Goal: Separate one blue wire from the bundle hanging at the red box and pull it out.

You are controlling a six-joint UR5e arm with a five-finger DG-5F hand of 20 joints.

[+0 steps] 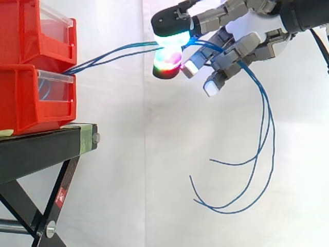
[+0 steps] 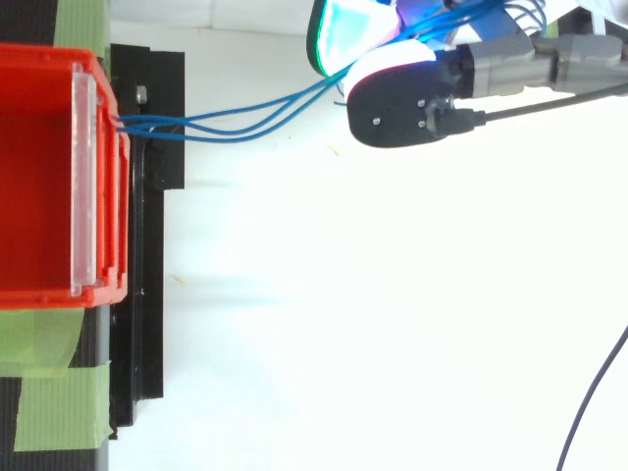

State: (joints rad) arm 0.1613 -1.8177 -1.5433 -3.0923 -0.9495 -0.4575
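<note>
My hand (image 1: 248, 24) pinches the thin blue wires (image 1: 110, 53) between glowing pads (image 1: 172, 38); one or several, I can't tell. They stretch nearly level to the stacked red plastic bins (image 1: 31, 98) at the hand-side edge of the black surface (image 1: 46, 141).

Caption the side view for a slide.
Hand pinching blue wires stretched from the stacked red bins, loose ends dangling below.
</note>
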